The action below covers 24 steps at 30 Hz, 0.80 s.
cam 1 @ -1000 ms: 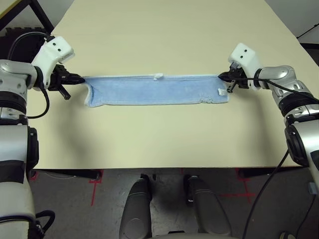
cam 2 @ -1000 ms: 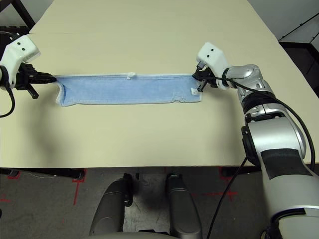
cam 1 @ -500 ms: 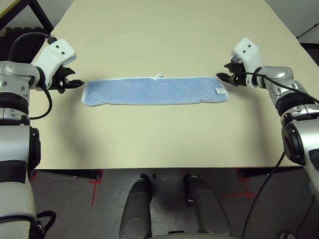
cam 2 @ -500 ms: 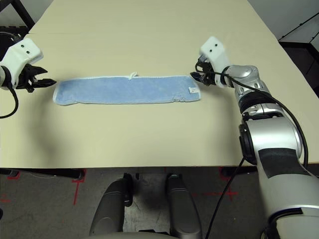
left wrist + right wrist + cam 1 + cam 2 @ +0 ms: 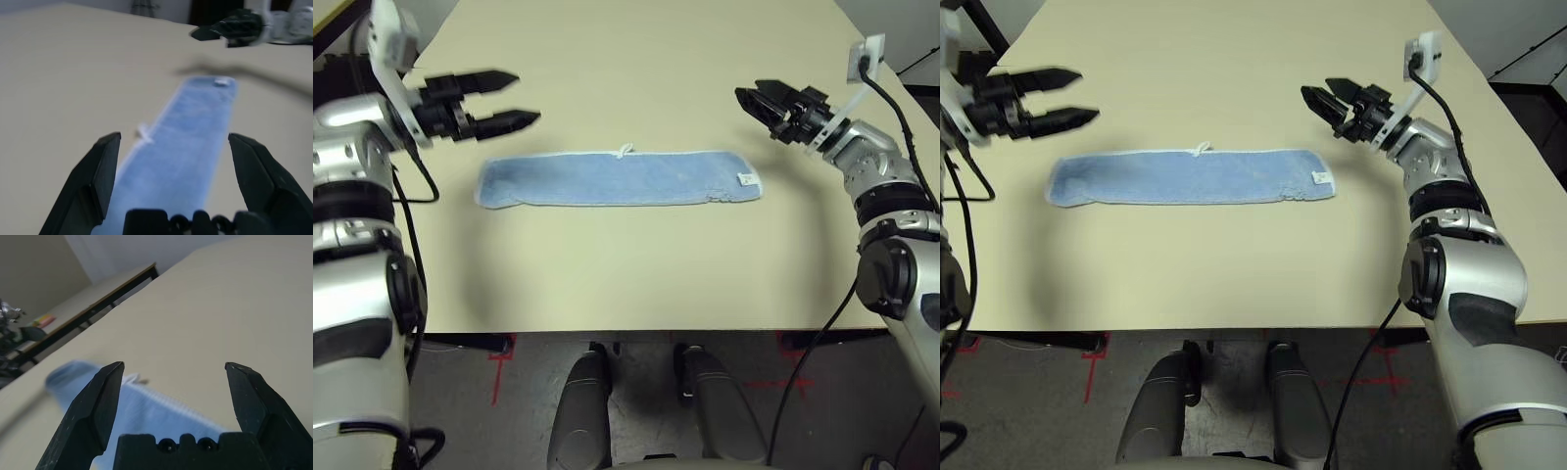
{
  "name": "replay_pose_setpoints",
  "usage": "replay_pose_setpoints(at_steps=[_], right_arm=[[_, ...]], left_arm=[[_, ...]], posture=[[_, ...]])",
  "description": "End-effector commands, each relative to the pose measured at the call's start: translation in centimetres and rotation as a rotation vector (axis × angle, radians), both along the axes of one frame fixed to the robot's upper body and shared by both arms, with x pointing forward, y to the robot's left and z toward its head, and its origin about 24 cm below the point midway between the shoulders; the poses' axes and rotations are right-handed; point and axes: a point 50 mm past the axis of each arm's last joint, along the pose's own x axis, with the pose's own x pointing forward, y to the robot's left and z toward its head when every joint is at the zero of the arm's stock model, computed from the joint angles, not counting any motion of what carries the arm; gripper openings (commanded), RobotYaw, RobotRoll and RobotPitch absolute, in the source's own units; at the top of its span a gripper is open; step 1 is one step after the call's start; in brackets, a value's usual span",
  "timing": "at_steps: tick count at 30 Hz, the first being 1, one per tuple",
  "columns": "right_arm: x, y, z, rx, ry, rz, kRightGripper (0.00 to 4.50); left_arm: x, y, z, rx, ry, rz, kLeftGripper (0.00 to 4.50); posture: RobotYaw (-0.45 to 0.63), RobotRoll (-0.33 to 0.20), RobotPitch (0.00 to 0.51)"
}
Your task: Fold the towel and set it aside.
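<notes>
No readable text, brand or number anywhere. The towel point(image 5: 617, 178) has a small white tag point(image 5: 744, 179) at its right end, print too tiny to read.

The table point(image 5: 636, 59) has a plain cream top with a smooth, matte surface. Its near edge runs straight across in front of the robot, and the left and right edges run away towards the far side.

On the table lies one thing, the towel point(image 5: 617, 178). It is light blue with a white edging and it is folded into a long narrow strip. The strip lies flat, parallel to the near edge, about midway between the left and right edges. A small white loop point(image 5: 625, 151) sticks out from its far long side, near the middle. A small white tag point(image 5: 743, 179) sits at its right end.
</notes>
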Motion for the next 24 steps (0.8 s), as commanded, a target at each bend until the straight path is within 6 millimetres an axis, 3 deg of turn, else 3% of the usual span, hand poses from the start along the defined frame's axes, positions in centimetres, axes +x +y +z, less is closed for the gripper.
replay_pose_setpoints(at_steps=[1,7,13,24], right_arm=[[-0.7,-0.2,-0.4,0.063,0.107,0.021,4.47],[-3.1,-0.7,-2.3,0.186,0.3,-0.037,4.47],[-7.1,-0.9,-4.4,0.298,0.508,-0.08,4.47],[-9.6,-1.9,-6.5,0.379,0.706,-0.242,4.47]], left_arm=[[-1.0,-0.7,-0.4,0.017,0.0,-0.027,4.45],[-2.0,0.0,-3.1,0.095,0.003,0.093,4.45],[-2.3,0.5,-4.7,0.076,-0.027,0.183,4.45],[-3.2,-0.4,-5.3,0.009,-0.047,0.028,4.45]], posture=[[0.04,0.0,0.225],[0.05,0.0,0.224],[0.04,0.0,0.224],[0.03,0.0,0.23]])
